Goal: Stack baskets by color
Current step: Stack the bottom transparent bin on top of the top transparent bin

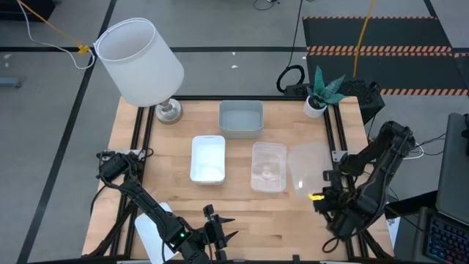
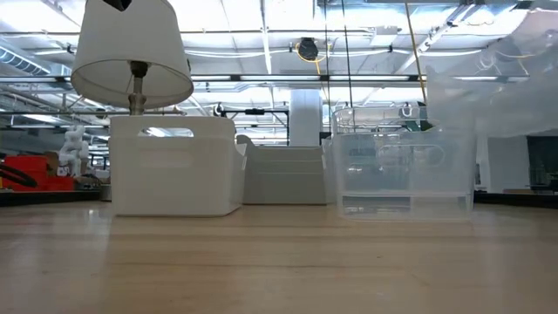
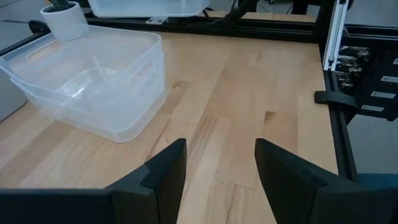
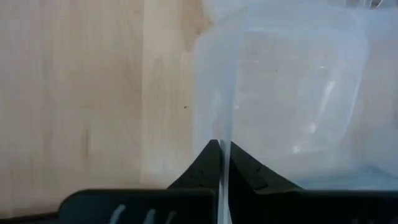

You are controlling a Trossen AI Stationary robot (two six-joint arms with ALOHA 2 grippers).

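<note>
The right pincer (image 4: 219, 163) is squeezed tight on the thin wall of a clear basket (image 1: 308, 167). This basket is lifted and tipped up off the bench (image 1: 256, 227), near its right edge. In the low view it shows as a pale, blurry shape high on the right side.

Just beside it stands a clear stack (image 1: 268, 166) of see-through baskets, flat on the wood. A white basket (image 1: 207, 158) sits to the left of that stack, near but not touching. A grey-blue basket (image 1: 240, 118) sits farther back, in the middle of the bench.

The left pincer (image 3: 217, 171) waits well above the front edge of the bench. Its two dark fingers (image 3: 165, 174) stand about half open and hold nothing. Bare wood shows between them, and the clear stack lies ahead of it.

A big white lamp (image 1: 139, 60) leans at the back left corner. A small white plant pot (image 1: 316, 105) with green leaves stands at the back right corner
</note>
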